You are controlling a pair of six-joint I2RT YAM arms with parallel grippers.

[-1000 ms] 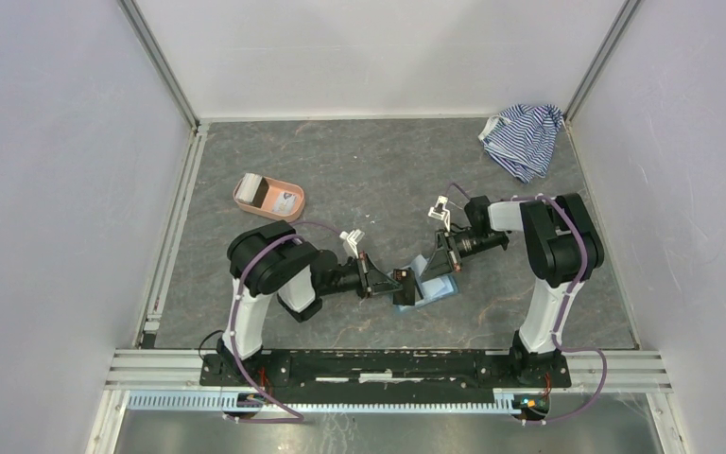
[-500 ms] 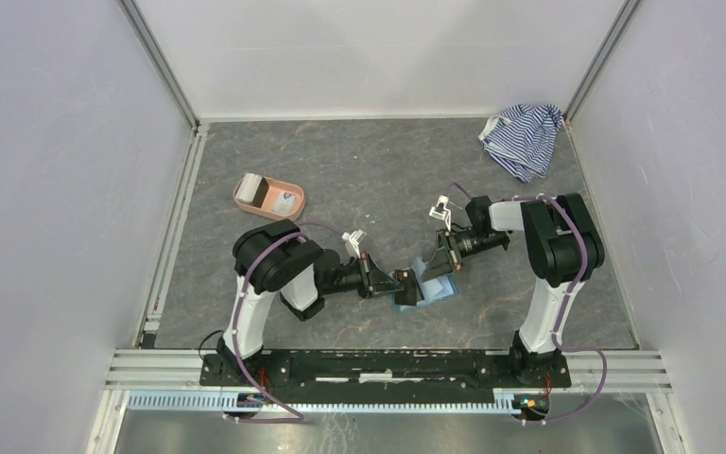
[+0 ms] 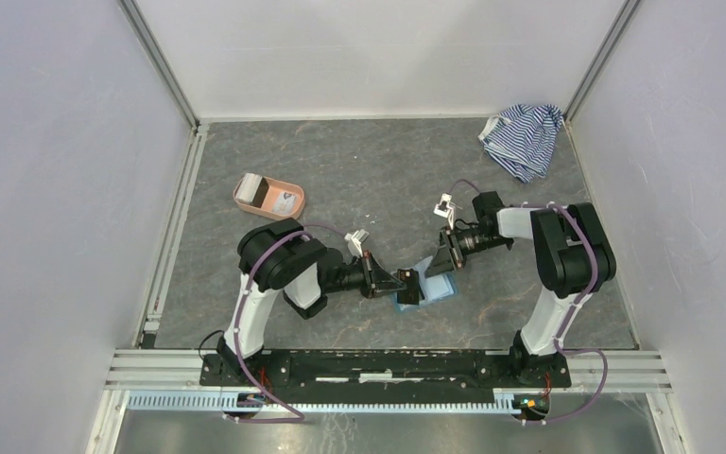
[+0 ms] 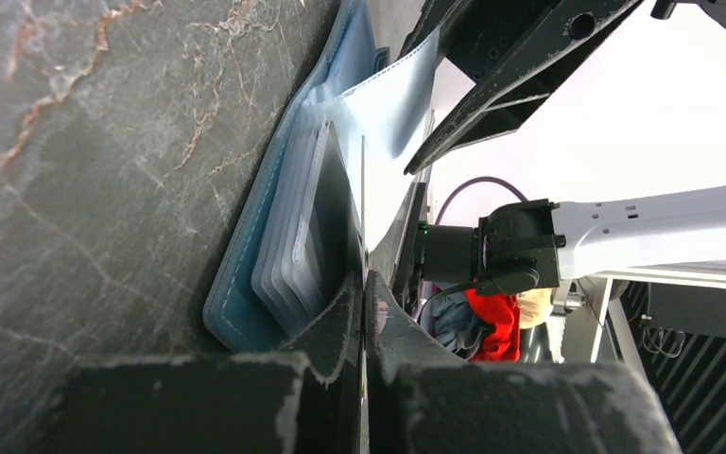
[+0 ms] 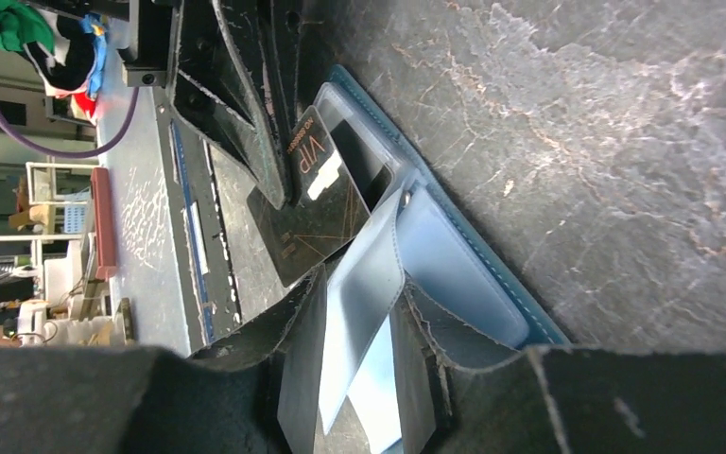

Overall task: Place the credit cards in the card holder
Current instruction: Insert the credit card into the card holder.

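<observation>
The teal card holder (image 3: 438,289) lies open on the table between the two arms. Its clear sleeves (image 4: 288,251) fan out in the left wrist view. My left gripper (image 3: 406,284) is shut on a dark credit card (image 5: 317,203) marked VIP, held on edge at the sleeves. The card shows only as a thin line between the jaws of the left gripper (image 4: 363,279). My right gripper (image 5: 364,282) is open. A light-blue inner flap (image 5: 369,303) of the card holder (image 5: 492,274) stands loosely between its fingers.
A salmon-pink oval tray (image 3: 246,199) at the back left holds a whitish card (image 3: 286,201). A blue-and-white striped cloth (image 3: 522,140) lies bunched in the far right corner. Metal rails run along the table's left and near edges.
The right gripper's jaws have parted around the light-blue flap, and its arm has drawn slightly back to the right. The left gripper stays shut on the dark card, hardly moved.
</observation>
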